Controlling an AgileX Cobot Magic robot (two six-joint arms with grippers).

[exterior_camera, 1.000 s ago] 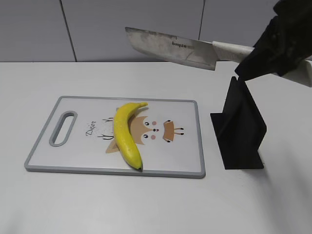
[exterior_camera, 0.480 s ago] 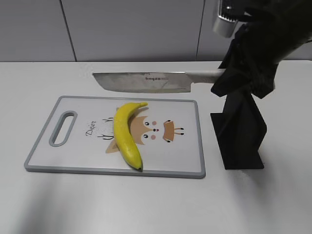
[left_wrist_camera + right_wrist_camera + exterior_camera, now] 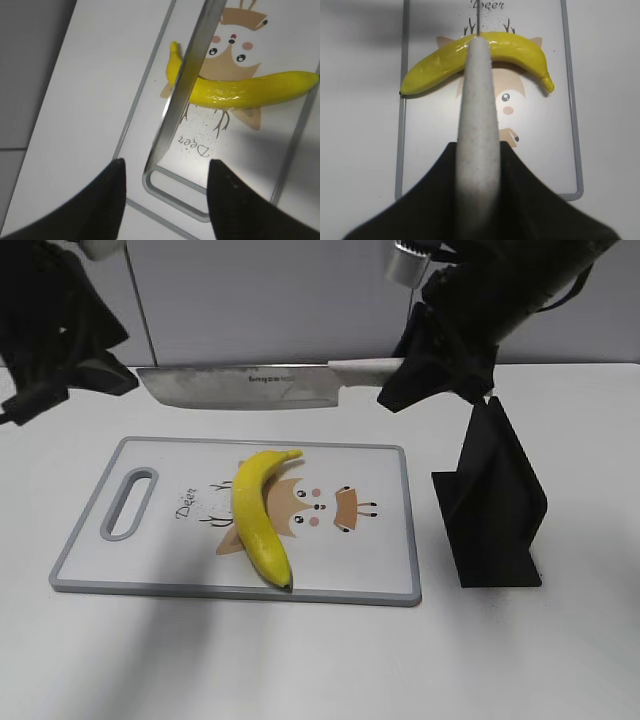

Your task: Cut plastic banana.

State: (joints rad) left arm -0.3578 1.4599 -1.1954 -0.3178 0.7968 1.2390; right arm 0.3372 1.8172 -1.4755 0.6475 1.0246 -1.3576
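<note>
The yellow plastic banana [image 3: 258,515] lies on the grey-rimmed cutting board [image 3: 380,580], stem at the far side. It also shows in the left wrist view [image 3: 240,92] and the right wrist view [image 3: 517,50]. My right gripper [image 3: 405,380] is shut on the pale handle of a cleaver knife [image 3: 240,386], holding the blade level in the air above the board's far edge. In the right wrist view the knife handle [image 3: 479,115] runs over the banana's middle. My left gripper [image 3: 165,172] is open and empty, high at the left above the board's handle end.
A black knife stand [image 3: 495,505] stands on the table right of the board. The board has a handle slot [image 3: 130,502] at its left end and a deer print. A grey wall panel runs behind the white table.
My right gripper has carried the knife leftward, the blade now level above the board's far edge. My left arm has come into view at the upper left.
</note>
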